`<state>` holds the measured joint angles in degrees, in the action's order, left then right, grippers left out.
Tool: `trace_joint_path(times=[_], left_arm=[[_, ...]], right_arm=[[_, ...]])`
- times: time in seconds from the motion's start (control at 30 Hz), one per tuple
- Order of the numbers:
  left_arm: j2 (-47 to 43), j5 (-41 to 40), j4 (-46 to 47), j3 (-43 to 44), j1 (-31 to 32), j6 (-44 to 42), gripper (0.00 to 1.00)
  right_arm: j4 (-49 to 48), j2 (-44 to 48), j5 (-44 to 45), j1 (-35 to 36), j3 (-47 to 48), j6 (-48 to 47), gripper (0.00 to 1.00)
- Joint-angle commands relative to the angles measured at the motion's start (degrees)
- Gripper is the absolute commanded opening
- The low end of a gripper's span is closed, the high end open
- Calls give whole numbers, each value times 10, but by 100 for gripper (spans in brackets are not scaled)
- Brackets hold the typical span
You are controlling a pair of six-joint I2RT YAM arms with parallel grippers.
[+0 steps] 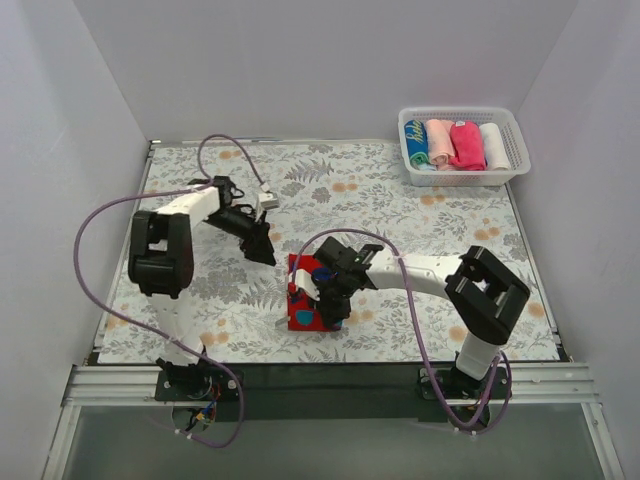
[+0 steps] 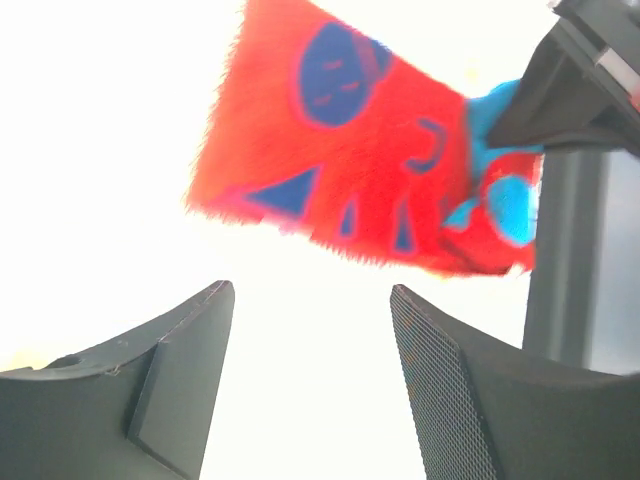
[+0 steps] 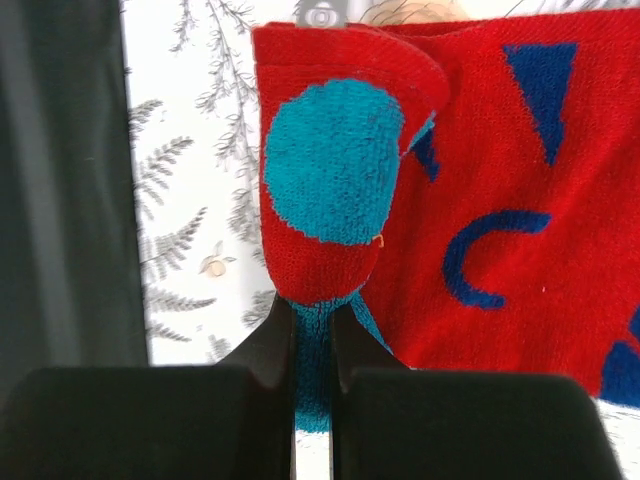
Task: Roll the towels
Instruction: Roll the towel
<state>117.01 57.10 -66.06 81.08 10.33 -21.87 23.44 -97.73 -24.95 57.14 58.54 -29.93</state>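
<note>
A red towel (image 1: 305, 300) with blue marks and a teal side lies flat on the floral cloth near the middle front. My right gripper (image 1: 325, 305) is shut on its folded teal-and-red edge (image 3: 330, 190), the cloth pinched between the fingers (image 3: 270, 350). My left gripper (image 1: 262, 250) hovers open and empty just left of the towel; the towel shows ahead of its fingers in the left wrist view (image 2: 370, 160). A hot-pink towel (image 1: 466, 143) sits rolled in the basket.
A white slotted basket (image 1: 515, 135) at the back right holds several rolled towels. The grey-and-orange floral table cloth (image 1: 200, 300) covers the table. Purple cables loop over both arms.
</note>
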Motion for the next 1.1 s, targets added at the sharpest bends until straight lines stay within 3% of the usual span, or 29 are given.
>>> trace_joint_path(times=[0.0, 0.17, 0.2, 0.37, 0.47, 0.53, 0.57, 0.77, 1.07], left_arm=[[-104, 2, 80, -51, -56, 3, 60], [-277, -54, 188, -179, -71, 14, 60], [-345, -66, 205, -221, -70, 21, 61], [-519, -127, 209, -323, -55, -30, 65], [-621, -171, 199, -388, -17, -79, 72], [-671, -223, 197, -433, 60, -94, 72], [-680, -239, 204, -445, 115, -90, 72], [-647, -298, 282, -468, 256, -51, 69], [-527, -354, 375, -450, 369, -43, 63]], right_arm=[[120, -38, -93, -19, 53, 26, 1], [202, -111, -158, -45, 132, 24, 1], [212, -142, -185, -55, 154, 23, 1], [262, -220, -243, -84, 207, 12, 1], [291, -268, -266, -97, 245, 2, 1], [301, -300, -284, -106, 267, 7, 1], [305, -321, -289, -110, 274, 8, 1], [339, -387, -309, -126, 312, 11, 1], [358, -419, -318, -142, 329, 11, 5]])
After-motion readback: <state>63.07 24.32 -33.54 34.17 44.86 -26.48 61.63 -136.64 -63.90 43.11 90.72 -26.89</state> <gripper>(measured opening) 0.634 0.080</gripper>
